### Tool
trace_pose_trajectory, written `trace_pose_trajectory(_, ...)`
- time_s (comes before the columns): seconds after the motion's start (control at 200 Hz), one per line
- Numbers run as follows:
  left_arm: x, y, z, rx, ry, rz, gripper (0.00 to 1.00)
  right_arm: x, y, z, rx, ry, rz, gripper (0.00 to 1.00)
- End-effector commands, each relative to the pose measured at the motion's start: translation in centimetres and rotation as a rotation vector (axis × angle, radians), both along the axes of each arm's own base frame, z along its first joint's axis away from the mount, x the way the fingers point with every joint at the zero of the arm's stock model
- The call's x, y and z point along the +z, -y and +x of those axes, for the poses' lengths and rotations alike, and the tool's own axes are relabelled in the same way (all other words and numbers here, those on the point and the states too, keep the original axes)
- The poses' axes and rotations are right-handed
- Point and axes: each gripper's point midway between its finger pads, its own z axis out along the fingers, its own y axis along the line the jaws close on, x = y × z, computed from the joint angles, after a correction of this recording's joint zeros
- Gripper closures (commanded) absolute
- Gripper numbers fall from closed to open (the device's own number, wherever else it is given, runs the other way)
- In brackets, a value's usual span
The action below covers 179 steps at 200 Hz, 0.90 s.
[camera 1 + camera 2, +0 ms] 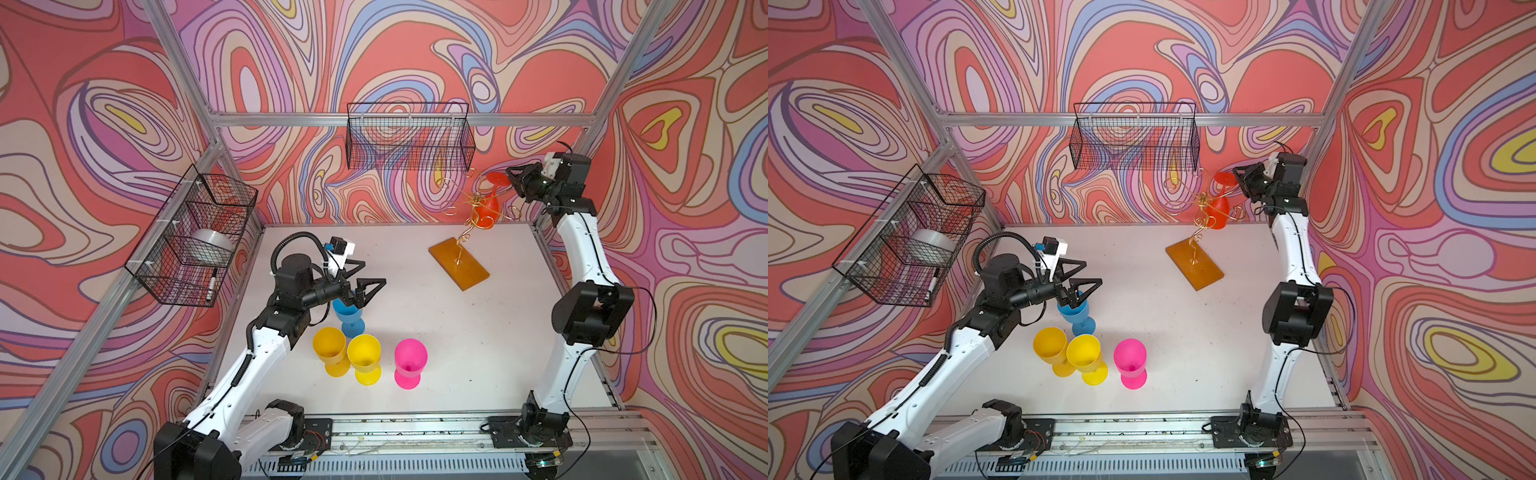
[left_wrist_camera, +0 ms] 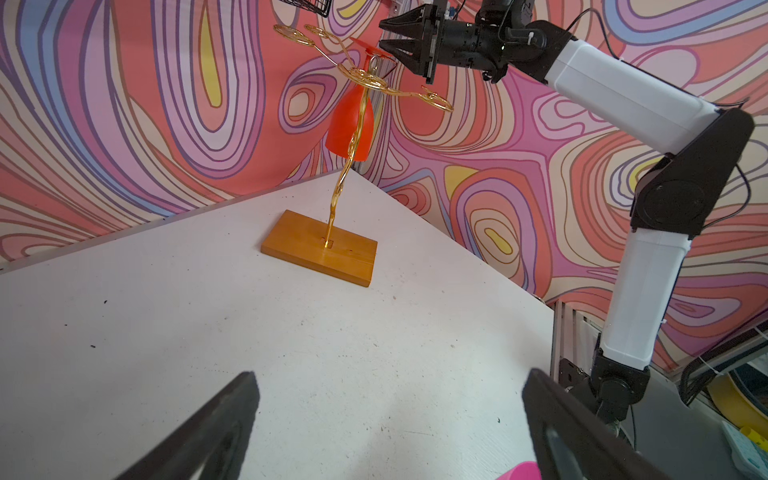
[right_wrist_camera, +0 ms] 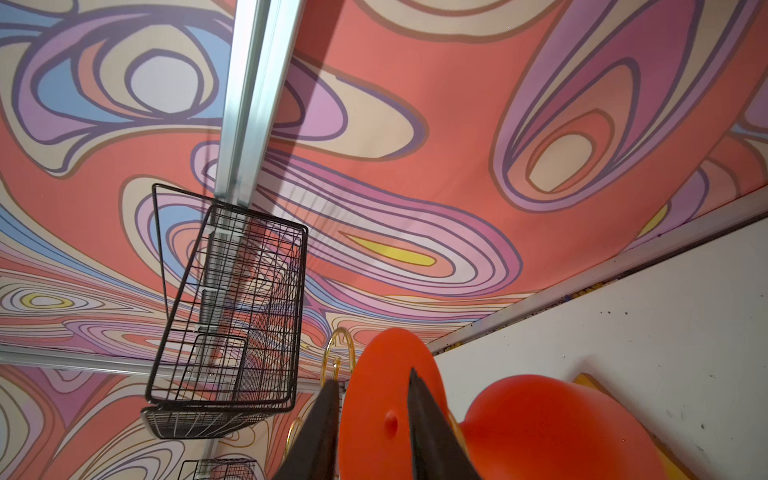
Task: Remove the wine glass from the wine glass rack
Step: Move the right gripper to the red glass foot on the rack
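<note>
End effector R point(image 3: 372, 376) | jaws narrow, astride wine glass point(image 3: 540, 424) foot | grip unclear

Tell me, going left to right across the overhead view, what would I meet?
Black wire basket → yellow cup → second yellow cup → pink cup → wine glass rack with the orange wine glass hanging on it → right arm.

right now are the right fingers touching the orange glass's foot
Cannot tell. In the right wrist view the fingers straddle the wine glass foot, showing neither contact nor gap plainly.
</note>
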Motion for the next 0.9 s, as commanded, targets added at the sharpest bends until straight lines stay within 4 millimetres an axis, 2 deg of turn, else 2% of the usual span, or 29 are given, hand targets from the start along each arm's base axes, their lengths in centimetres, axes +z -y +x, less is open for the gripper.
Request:
trace_pose_trajectory(0.0,0.6,0.3,-0.2,-0.019,0.026,0.005,0.01,0.8,0.4,-0.4,-0.040,0.010,-0.043,0.70)
trace_pose_trajectory(0.15,0.5,0.2,-0.2,-0.017,0.024,0.007,0.01,1.3,0.8,-0.8,-0.065,0.016,-0.053,0.70)
trace_pose_trajectory(0.366,0.6,0.2,-0.2,-0.016,0.024,0.008,0.01,1.0,0.9,-0.8,-0.071,0.007,-0.053,0.69)
trace_pose_trajectory(0.891,0.6,0.1,-0.2,-0.010,0.020,0.012,0.01,1.0,-0.7,-0.1,-0.005,0.004,-0.067,0.69)
